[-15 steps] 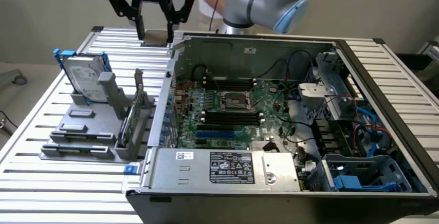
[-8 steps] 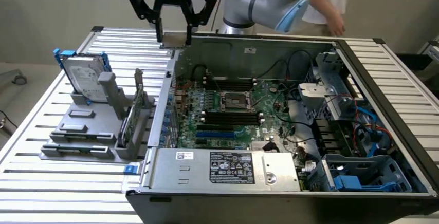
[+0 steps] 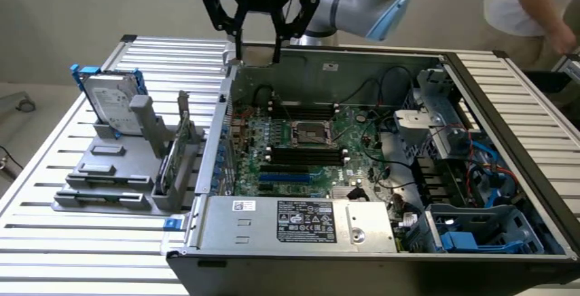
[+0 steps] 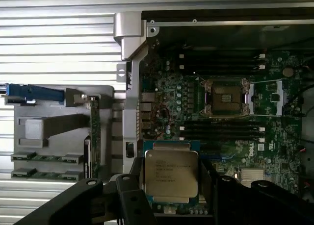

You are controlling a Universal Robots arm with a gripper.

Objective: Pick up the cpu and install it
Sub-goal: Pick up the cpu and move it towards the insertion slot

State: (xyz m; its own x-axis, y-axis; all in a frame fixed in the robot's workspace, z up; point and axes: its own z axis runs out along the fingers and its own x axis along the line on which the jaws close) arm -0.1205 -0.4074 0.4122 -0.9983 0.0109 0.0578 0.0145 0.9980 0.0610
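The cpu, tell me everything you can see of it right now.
The cpu is a flat square chip with a shiny silver-grey metal top bearing small printed text and a thin green edge. It sits between the black fingers of the pincer, which grip its two opposite sides, raised above the motherboard and apart from the socket.

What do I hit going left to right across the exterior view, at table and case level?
hard drive in its blue frame → upright green circuit card in the grey holder → CPU socket on the motherboard → blue plastic caddy in the case corner
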